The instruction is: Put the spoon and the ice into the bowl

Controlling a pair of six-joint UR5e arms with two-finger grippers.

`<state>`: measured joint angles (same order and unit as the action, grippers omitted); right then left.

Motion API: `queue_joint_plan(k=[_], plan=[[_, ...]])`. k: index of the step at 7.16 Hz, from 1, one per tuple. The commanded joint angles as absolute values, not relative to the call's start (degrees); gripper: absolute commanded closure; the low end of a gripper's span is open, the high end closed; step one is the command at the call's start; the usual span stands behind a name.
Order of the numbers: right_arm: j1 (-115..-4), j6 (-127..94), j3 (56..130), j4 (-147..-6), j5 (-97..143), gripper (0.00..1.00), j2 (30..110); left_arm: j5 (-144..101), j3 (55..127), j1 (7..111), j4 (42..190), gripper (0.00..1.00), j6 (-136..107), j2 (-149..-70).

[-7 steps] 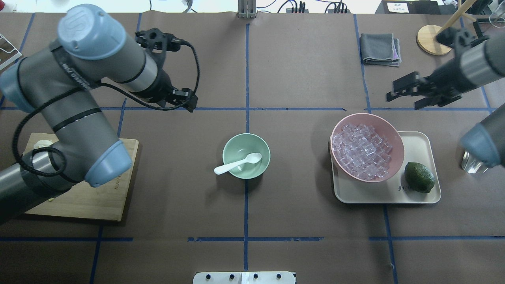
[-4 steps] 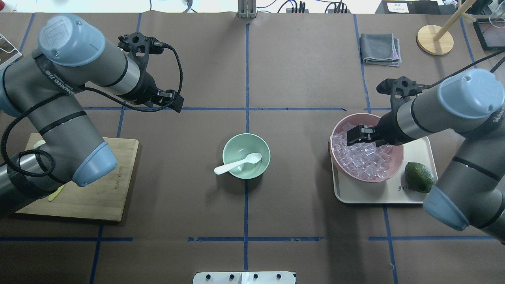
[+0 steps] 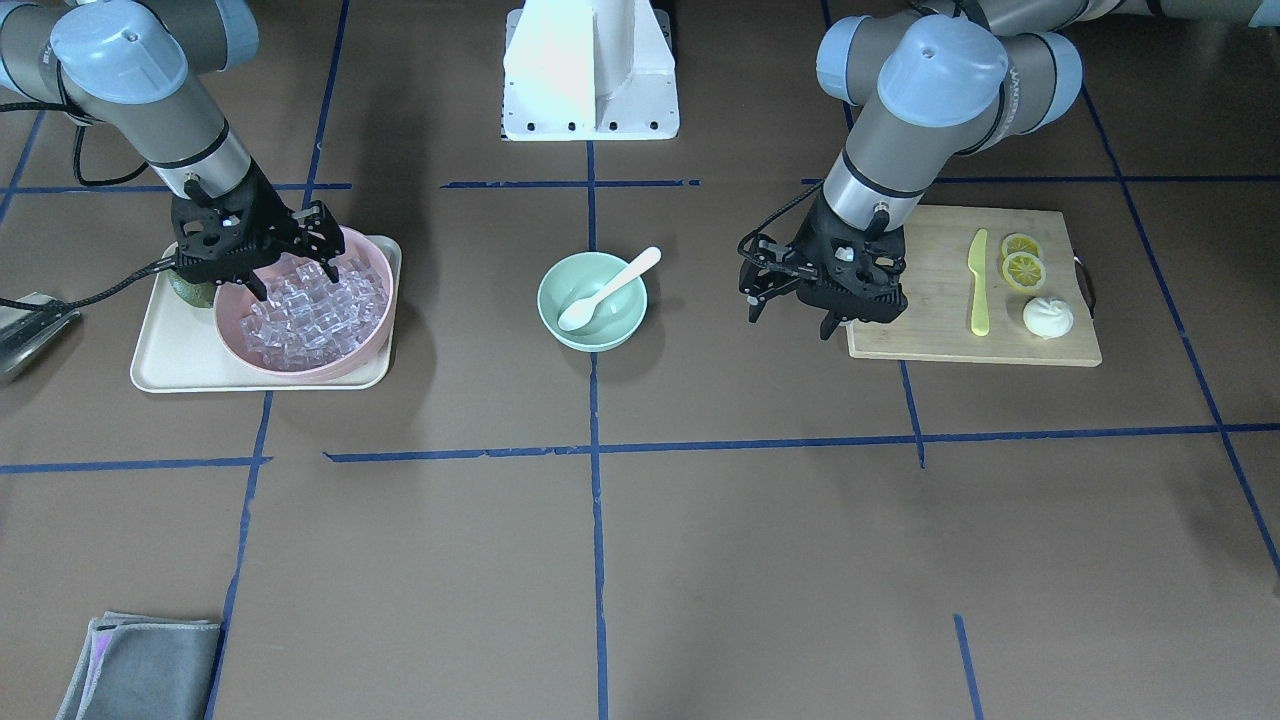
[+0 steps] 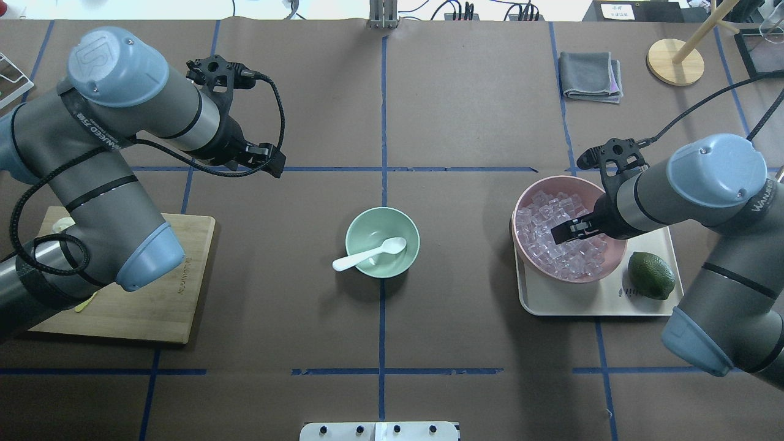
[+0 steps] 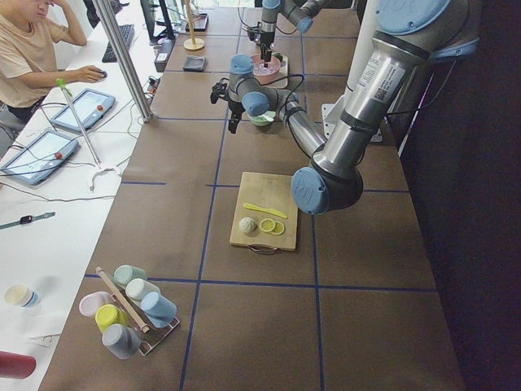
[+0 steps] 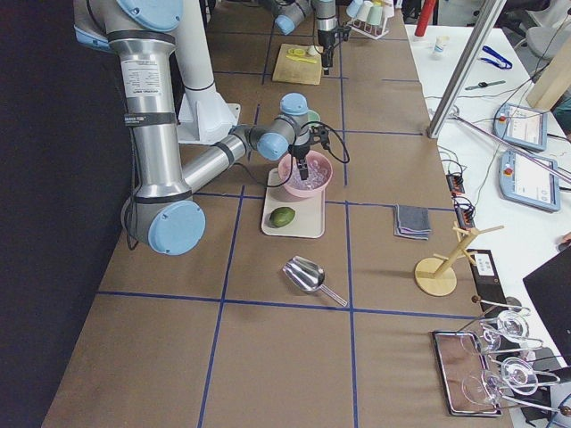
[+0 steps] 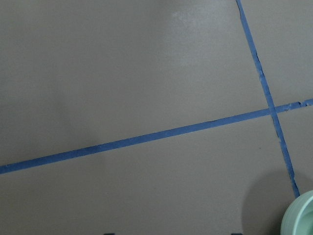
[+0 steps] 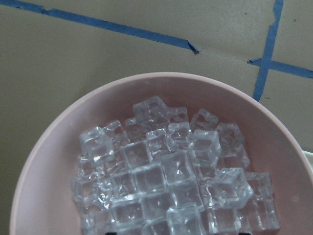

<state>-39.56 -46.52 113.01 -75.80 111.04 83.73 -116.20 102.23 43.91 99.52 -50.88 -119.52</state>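
Observation:
The white spoon (image 4: 369, 254) lies in the mint-green bowl (image 4: 361, 223) at the table's middle, its handle over the rim; both show in the front view too, spoon (image 3: 610, 288) and bowl (image 3: 560, 305). Many clear ice cubes (image 4: 539, 214) fill the pink bowl (image 4: 576, 180). My right gripper (image 3: 297, 280) is open and hangs just over the ice (image 8: 161, 181), nothing between its fingers. My left gripper (image 3: 790, 318) is open and empty, above the table between the bowl and the cutting board. The bowl's edge (image 7: 301, 215) shows in the left wrist view.
The pink bowl stands on a beige tray (image 4: 649, 214) beside a green avocado (image 4: 650, 275). A wooden cutting board (image 3: 920, 270) holds a yellow knife (image 3: 978, 280), lemon slices (image 3: 1022, 262) and a white bun (image 3: 1048, 316). A grey cloth (image 4: 590, 75) and a wooden stand (image 4: 674, 61) are at the far right.
My right arm has swung in from the far right and come down over the pink bowl's ice. My left gripper has drawn back a little to the left.

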Motion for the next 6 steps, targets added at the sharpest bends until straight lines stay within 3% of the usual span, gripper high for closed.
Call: queue_joint_plan(k=[1, 3, 4, 6], plan=[[-38.2, -45.6, 112.9, -76.2, 107.9, 0.18, 84.0, -116.2, 102.4, 43.9, 99.6, 0.16, -50.9, -119.5], [-37.9, -45.7, 112.9, -76.1, 107.7, 0.18, 83.8, -116.2, 103.0, 43.9, 99.5, 0.15, -51.3, -119.6], [-37.6, -45.8, 112.8, -76.2, 107.7, 0.25, 83.5, -116.2, 103.4, 43.9, 99.5, 0.15, -51.5, -119.5], [-37.4, -45.8, 112.7, -76.2, 107.5, 0.74, 83.6, -116.2, 103.4, 43.9, 99.5, 0.14, -51.5, -119.5]])
